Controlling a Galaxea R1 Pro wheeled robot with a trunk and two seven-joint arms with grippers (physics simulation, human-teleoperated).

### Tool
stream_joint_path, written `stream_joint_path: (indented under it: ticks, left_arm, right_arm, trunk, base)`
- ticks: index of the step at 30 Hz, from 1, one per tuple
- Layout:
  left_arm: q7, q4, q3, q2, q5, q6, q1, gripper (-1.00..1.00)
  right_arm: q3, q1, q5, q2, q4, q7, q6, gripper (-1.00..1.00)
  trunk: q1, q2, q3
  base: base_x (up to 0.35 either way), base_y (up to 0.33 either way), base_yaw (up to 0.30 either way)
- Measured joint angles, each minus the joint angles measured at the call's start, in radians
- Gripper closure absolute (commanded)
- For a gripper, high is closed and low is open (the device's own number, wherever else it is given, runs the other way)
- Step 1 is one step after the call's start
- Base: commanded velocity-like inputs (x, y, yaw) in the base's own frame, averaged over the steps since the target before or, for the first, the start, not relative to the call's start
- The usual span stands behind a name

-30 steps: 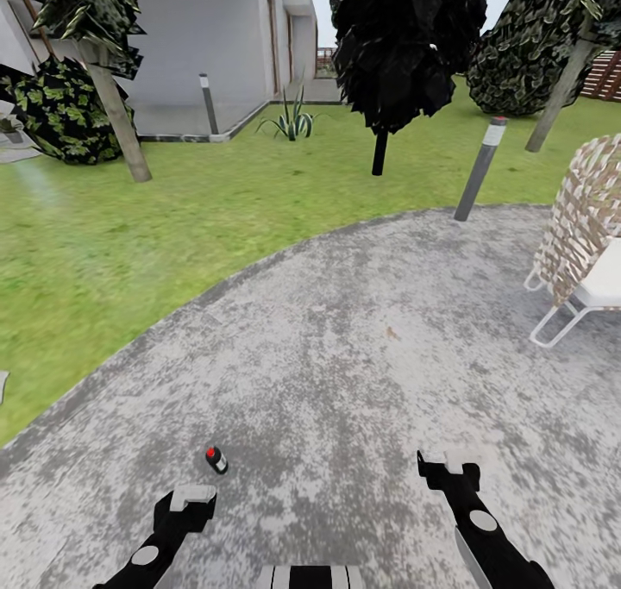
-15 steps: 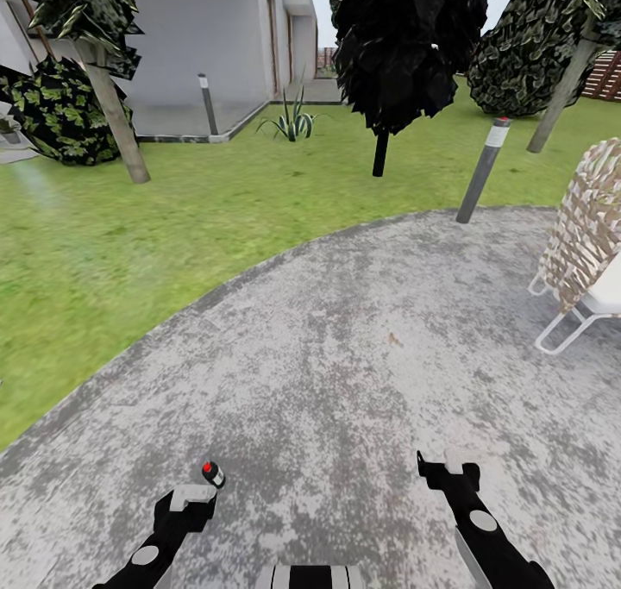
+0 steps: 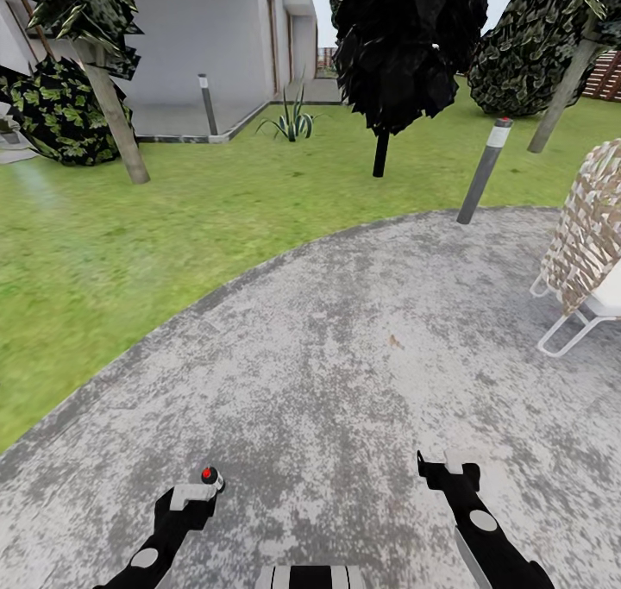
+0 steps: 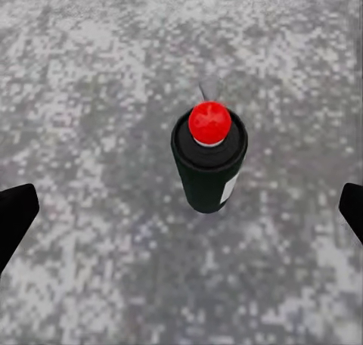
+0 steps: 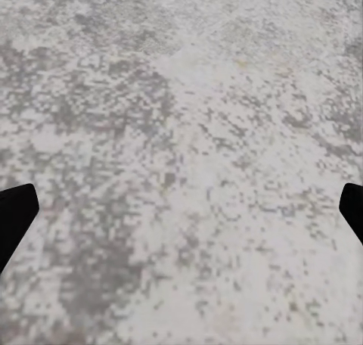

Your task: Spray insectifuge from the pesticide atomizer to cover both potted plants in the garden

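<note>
Pesticide atomizer [image 4: 208,162] — dark body, red cap — stands upright on the grey paving [image 3: 362,356], just ahead of the left gripper [image 4: 181,209], jaws spread, nothing between them; right gripper [image 5: 181,209] likewise spread over bare paving; lawn [image 3: 129,227] beyond.
</note>
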Motion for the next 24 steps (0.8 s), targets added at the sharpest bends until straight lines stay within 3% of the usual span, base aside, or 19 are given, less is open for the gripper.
stream_joint_path:
  ticks: [11, 24]
  left_arm:
    - [0.000, 0.004, -0.001, -0.001, -0.001, -0.005, 0.000, -1.00]
    - [0.000, 0.004, -0.001, -0.001, -0.001, -0.007, 0.000, -1.00]
  right_arm:
    - [0.000, 0.000, 0.000, 0.000, 0.000, 0.000, 0.000, -1.00]
    - [0.000, 0.000, 0.000, 0.000, 0.000, 0.000, 0.000, -1.00]
  trunk:
    - [0.005, -0.002, -0.050]
    - [0.004, -0.002, -0.057]
  base:
    - [0.000, 0.000, 0.000]
    - [0.034, 0.000, 0.000]
